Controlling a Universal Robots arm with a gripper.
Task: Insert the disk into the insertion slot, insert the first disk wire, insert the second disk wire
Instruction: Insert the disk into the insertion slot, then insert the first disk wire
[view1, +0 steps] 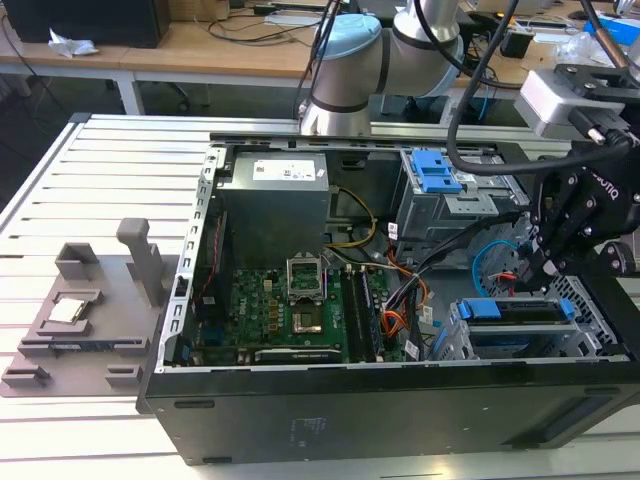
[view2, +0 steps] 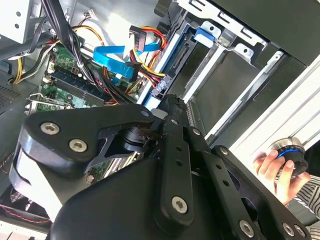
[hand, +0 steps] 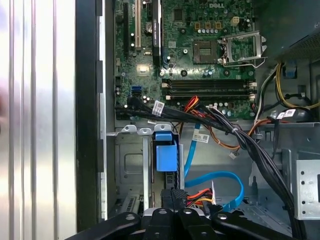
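A grey ribbed table (view1: 60, 180) holds an open black computer case (view1: 350, 410). At its 4 o'clock, a blue-framed disk (view1: 480, 310) sits in a silver holed cage (view1: 452, 345), the narrow black pincer (view1: 530, 283) above.

The computer case (view1: 350, 420) lies open on the table (view1: 60, 200). Inside, the motherboard (view1: 290, 310) sits mid-floor and the power supply (view1: 275, 195) at the far edge. The insertion slot (view1: 455, 345), in the near corner at the exterior view's right, holds the disk (view1: 520, 316). The gripper (view1: 527, 285) hangs just above.
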